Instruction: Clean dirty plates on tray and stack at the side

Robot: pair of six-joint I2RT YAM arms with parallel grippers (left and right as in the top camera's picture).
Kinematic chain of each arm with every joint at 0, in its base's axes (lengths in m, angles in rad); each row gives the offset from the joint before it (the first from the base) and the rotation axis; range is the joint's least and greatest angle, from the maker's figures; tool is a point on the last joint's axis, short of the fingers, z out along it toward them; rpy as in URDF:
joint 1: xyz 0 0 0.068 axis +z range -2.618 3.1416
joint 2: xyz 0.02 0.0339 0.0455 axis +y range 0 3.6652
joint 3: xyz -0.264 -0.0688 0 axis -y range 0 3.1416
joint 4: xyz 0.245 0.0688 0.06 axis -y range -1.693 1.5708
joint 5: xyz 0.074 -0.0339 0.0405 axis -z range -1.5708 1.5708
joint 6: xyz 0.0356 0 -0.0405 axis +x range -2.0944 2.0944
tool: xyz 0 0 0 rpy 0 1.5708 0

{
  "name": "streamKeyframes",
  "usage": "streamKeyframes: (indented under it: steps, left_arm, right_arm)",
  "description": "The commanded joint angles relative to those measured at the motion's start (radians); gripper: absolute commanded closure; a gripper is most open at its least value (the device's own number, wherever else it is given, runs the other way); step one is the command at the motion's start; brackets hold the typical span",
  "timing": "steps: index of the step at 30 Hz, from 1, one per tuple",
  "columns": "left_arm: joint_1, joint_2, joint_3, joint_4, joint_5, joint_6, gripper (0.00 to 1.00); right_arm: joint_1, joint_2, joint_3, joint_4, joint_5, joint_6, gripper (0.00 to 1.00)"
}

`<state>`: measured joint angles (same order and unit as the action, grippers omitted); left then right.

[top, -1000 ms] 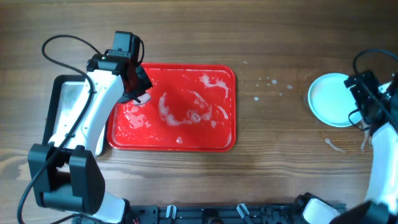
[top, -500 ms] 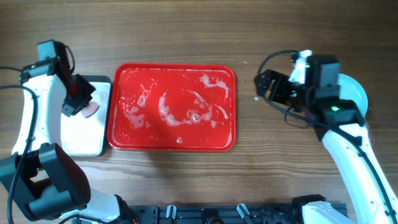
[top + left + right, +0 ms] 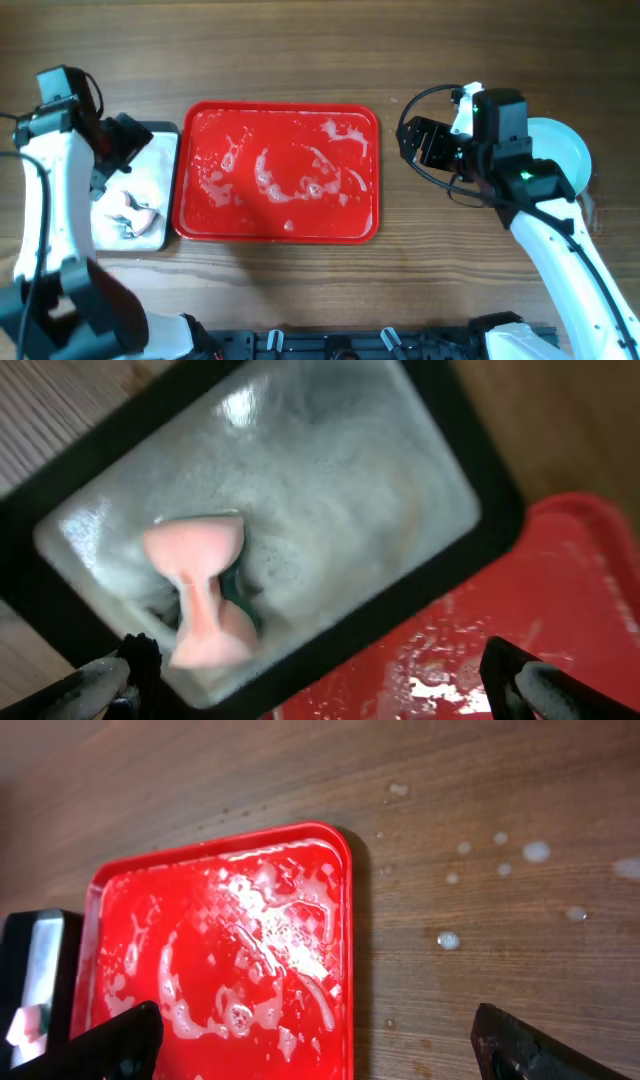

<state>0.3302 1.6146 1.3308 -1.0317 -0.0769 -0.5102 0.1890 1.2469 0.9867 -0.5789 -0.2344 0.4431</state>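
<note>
wood table [image 3: 300, 50] foam-speckled beside soapy red tray [image 3: 340, 222]; left pincer [image 3: 325, 682], right pincer [image 3: 315, 1042] both spread, empty.

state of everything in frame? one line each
tray, no plates on it, streaked with foam
plates, off the tray at far right, partly covered by right arm
metal tray, foamy, holds the scrubber
scrubber, lying loose in the metal tray
left gripper, open, empty, above the metal tray
right gripper, open, empty, between tray and plates
</note>
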Motion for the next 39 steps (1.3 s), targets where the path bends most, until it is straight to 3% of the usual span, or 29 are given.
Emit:
streamKeyframes:
  steps: [1,9,17,22,25,27,33,39]
  left_arm:
    - [0.000,-0.181,0.008,-0.022,0.075,0.039,0.00]
    - [-0.001,-0.546,0.008,-0.189,0.207,-0.001,0.00]
    - [-0.001,-0.724,0.008,-0.200,0.222,0.001,0.00]
    - [-0.001,-0.737,0.008,-0.200,0.222,0.001,0.00]
    - [-0.001,-0.737,0.008,-0.200,0.222,0.001,0.00]
    - [-0.001,-0.737,0.008,-0.200,0.222,0.001,0.00]
    - [-0.001,-0.737,0.008,-0.200,0.222,0.001,0.00]
    - [-0.001,-0.737,0.008,-0.200,0.222,0.001,0.00]
  right_arm:
    - [0.002,-0.098,0.010,-0.008,0.005,-0.027,0.00]
    - [0.002,-0.421,0.010,-0.071,0.007,-0.081,0.00]
    - [0.002,-0.710,0.010,-0.126,0.036,-0.153,0.00]
    - [0.002,-0.723,0.010,-0.143,0.037,-0.149,0.00]
    - [0.002,-0.716,0.010,-0.177,0.021,-0.039,0.00]
    - [0.002,-0.716,0.010,-0.243,0.036,-0.051,0.00]
    - [0.002,-0.715,0.007,-0.277,0.231,-0.050,0.00]
    - [-0.015,-0.720,-0.086,-0.204,0.411,-0.052,0.00]
